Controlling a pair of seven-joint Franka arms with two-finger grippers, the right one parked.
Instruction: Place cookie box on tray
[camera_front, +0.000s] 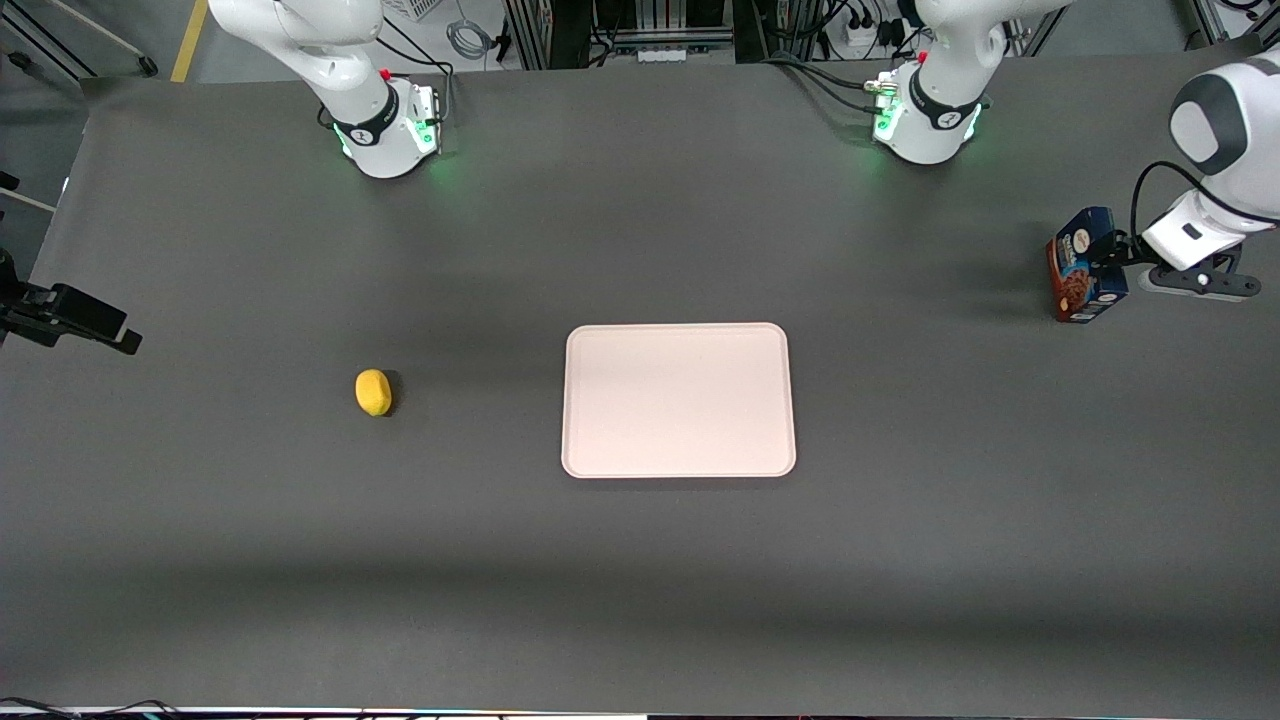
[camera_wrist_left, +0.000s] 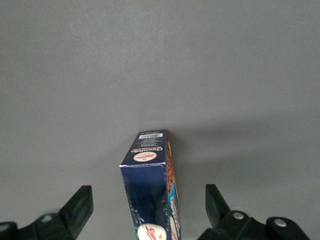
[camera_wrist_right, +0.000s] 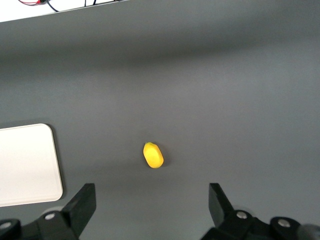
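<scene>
The cookie box (camera_front: 1083, 266), dark blue with a brown cookie picture, stands upright on the grey table toward the working arm's end, well apart from the tray. My left gripper (camera_front: 1104, 256) is level with it and open. In the left wrist view the box (camera_wrist_left: 150, 187) sits between the two black fingers (camera_wrist_left: 80, 206), with a clear gap on each side and neither one touching it. The pale pink tray (camera_front: 680, 400) lies flat in the middle of the table with nothing on it, and one end of it (camera_wrist_right: 27, 165) shows in the right wrist view.
A small yellow lemon-like object (camera_front: 373, 392) lies on the table toward the parked arm's end, beside the tray. A black device (camera_front: 70, 315) juts in at that end's table edge. Two white arm bases (camera_front: 925, 120) stand along the table edge farthest from the front camera.
</scene>
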